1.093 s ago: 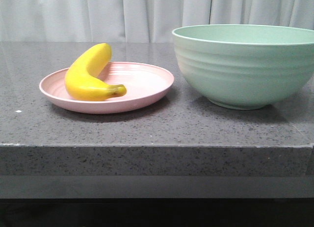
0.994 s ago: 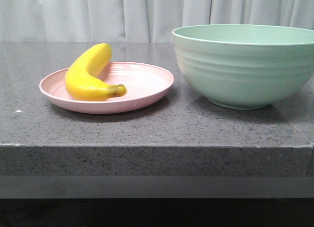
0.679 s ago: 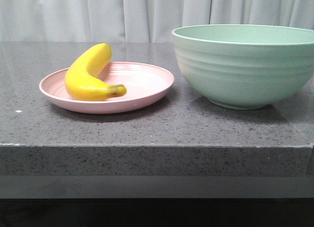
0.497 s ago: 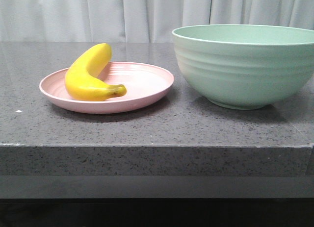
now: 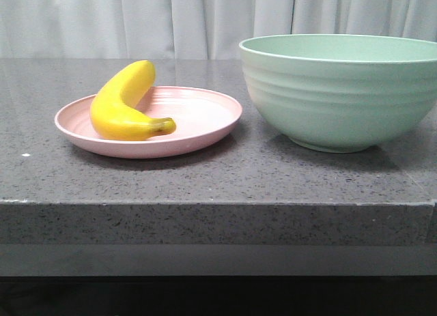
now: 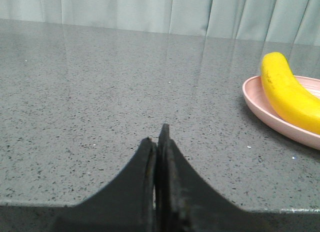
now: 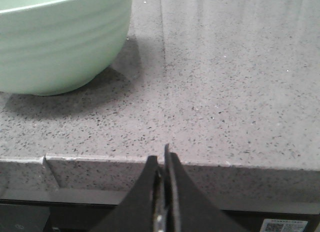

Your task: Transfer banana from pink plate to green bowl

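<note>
The yellow banana [image 5: 123, 103] lies on the left half of the pink plate [image 5: 205, 118], its dark stem tip toward the plate's middle. The green bowl [image 5: 341, 91] stands to the right of the plate, its inside mostly hidden. Neither gripper shows in the front view. In the left wrist view my left gripper [image 6: 157, 137] is shut and empty, low at the table's near edge, with the banana [image 6: 287, 91] and plate [image 6: 280, 124] off to its right. In the right wrist view my right gripper [image 7: 161, 157] is shut and empty, at the table's front edge, right of the bowl [image 7: 55, 46].
The grey speckled stone table [image 5: 218, 173] has a thick front edge [image 5: 218, 224]. A pale curtain [image 5: 171, 19] hangs behind it. A white label [image 7: 287, 225] sits under the table edge in the right wrist view.
</note>
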Available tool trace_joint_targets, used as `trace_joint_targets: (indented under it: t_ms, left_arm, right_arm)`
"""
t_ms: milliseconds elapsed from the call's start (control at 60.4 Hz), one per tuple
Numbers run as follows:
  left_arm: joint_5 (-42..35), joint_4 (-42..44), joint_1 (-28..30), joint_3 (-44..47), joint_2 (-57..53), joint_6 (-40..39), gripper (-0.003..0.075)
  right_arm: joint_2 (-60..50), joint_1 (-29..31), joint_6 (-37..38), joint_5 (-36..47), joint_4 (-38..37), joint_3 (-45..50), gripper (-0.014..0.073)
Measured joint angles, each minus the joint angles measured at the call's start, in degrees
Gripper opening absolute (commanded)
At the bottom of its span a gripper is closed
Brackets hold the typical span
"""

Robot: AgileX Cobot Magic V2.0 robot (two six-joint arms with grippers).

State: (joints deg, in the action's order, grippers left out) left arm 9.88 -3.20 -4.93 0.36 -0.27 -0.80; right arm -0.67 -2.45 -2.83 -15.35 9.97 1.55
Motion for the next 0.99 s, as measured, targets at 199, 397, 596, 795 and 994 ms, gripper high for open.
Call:
trace_joint_targets:
  t_ms: [199,397,596,795,994]
  left_arm:
    - [0.00,0.00,0.00,0.00,0.00,0.00,-0.0020]
    - [-3.27,0.00,0.00,0.00,0.00,0.00,-0.0020]
    - [-1.55,0.00,0.00,-6.18,0.62,0.00,-0.0020]
    - [0.45,0.00,0.00,-16.98,9.68,0.00,-0.0020]
    - [0.45,0.00,0.00,-20.83,16.80,0.00,0.0010]
  right_arm:
    - [0.00,0.00,0.00,0.00,0.00,0.00,-0.0061]
    - [0.00,0.00,0.00,2.19,0.85,0.00,-0.0061]
    - [0.00,0.00,0.00,-0.32,2.95,-5.89,-0.0061]
    - [5.36,0.00,0.00,-2.56,3.12,-18.55,-0.0061]
    - [12.72,0.00,0.00,-3.04,3.12,-23.77,-0.0030]
